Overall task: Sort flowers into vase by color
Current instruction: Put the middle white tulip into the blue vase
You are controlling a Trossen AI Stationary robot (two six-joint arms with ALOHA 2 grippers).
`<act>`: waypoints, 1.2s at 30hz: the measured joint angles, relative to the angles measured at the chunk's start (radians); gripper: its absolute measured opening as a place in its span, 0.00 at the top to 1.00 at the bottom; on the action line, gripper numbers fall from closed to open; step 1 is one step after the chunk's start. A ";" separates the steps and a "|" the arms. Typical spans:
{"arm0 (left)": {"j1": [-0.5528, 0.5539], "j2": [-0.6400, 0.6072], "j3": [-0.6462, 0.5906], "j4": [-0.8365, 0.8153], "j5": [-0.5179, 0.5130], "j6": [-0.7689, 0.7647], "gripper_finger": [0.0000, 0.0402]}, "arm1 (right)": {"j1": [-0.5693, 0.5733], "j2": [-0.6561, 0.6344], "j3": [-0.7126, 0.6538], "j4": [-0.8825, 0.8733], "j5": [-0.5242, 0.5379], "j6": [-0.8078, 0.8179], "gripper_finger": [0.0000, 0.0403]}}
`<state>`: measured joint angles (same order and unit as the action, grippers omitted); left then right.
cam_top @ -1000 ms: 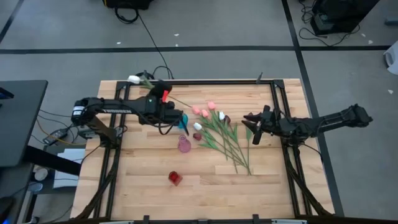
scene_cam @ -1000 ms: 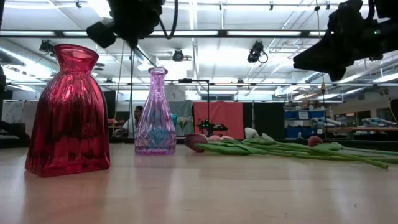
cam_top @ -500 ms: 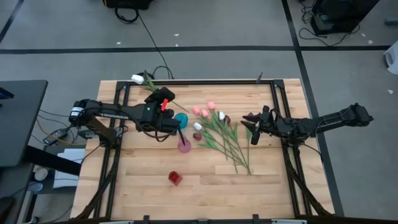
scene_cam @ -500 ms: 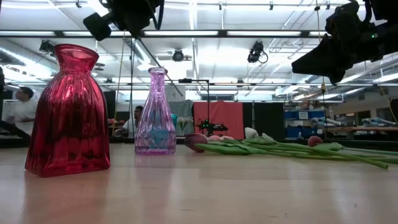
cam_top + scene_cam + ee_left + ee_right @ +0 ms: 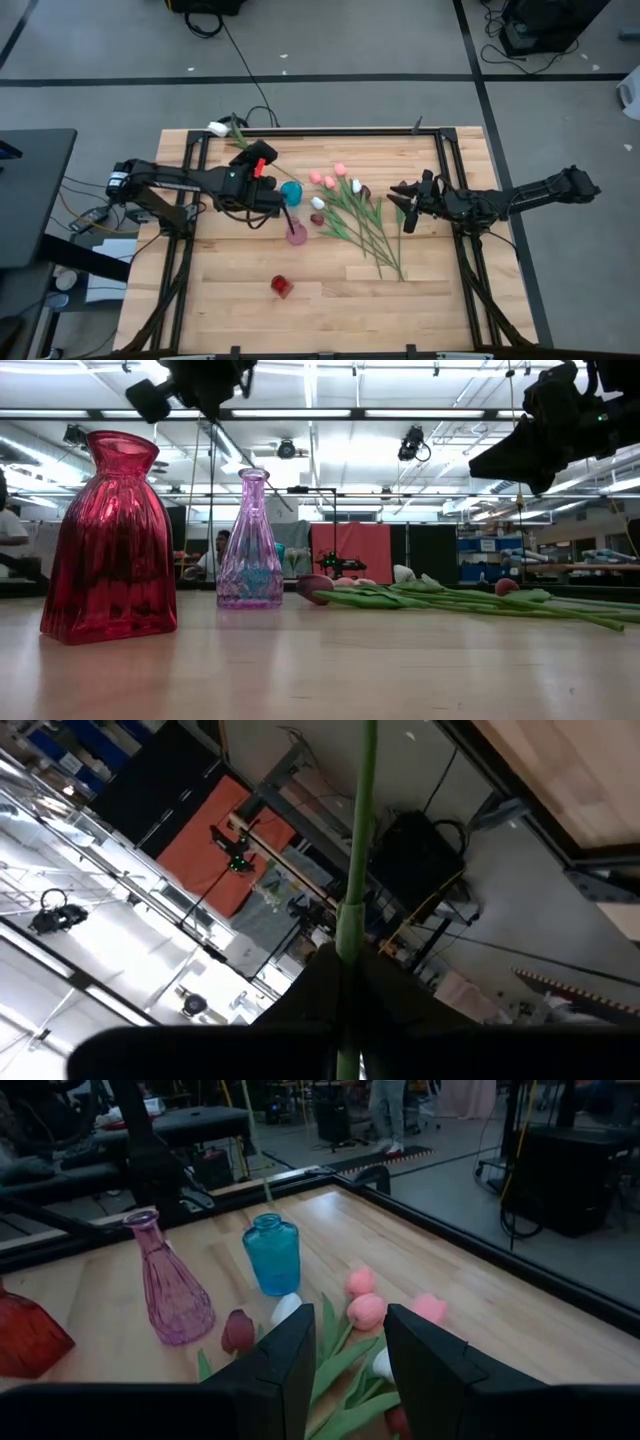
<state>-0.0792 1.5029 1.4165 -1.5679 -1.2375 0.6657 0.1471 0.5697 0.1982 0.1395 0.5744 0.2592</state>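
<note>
My left gripper [image 5: 277,202] is shut on a white tulip, whose head [image 5: 217,128] points to the far-left corner. The tulip's stem runs down toward the blue vase [image 5: 297,235], and I cannot tell whether its end is inside the mouth. The other tulips [image 5: 355,215], pink, white and maroon, lie flat on the table in a loose pile. My right gripper [image 5: 404,208] hovers open above the pile's right side, touching nothing. The right wrist view shows its fingers [image 5: 300,1360] over the heads [image 5: 365,1310]. A blue vase [image 5: 291,192] and a red vase [image 5: 281,287] stand upright. My left gripper pinches the white tulip's green stem [image 5: 350,925] between its two fingers, which lie across it. The flower is lifted clear of the table and tilted. Its head is up toward the far-left corner, and its lower end slants down toward the blue vase [image 5: 252,545].
The black frame rails [image 5: 330,131] run along the table's far, left and right sides. The red vase [image 5: 110,540] stands nearest the near edge, with bare wood around it. Cables lie at the far-left corner. People show in the room behind.
My left gripper has drawn back slightly toward the table's left edge with the tulip, uncovering more of the blue vase. The stem has followed, still slanting toward the blue vase.
</note>
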 joint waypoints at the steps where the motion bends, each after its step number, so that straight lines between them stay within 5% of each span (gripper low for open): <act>1: 0.000 -0.017 -0.022 -0.002 0.001 0.000 0.94 | 0.000 0.000 0.000 -0.002 0.000 0.000 0.66; 9: -0.002 -0.099 -0.195 -0.006 -0.077 0.001 0.94 | 0.000 0.000 0.000 0.023 0.000 0.000 0.66; 21: -0.034 -0.098 -0.203 0.030 -0.133 0.000 0.94 | 0.000 0.002 0.000 0.040 0.000 -0.008 0.66; 36: -0.061 -0.088 -0.202 0.039 -0.052 0.007 0.94 | 0.000 0.002 0.000 0.043 0.000 -0.008 0.66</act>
<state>-0.1398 1.4144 1.2140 -1.5287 -1.2899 0.6724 0.1470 0.5713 0.1982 0.1822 0.5743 0.2508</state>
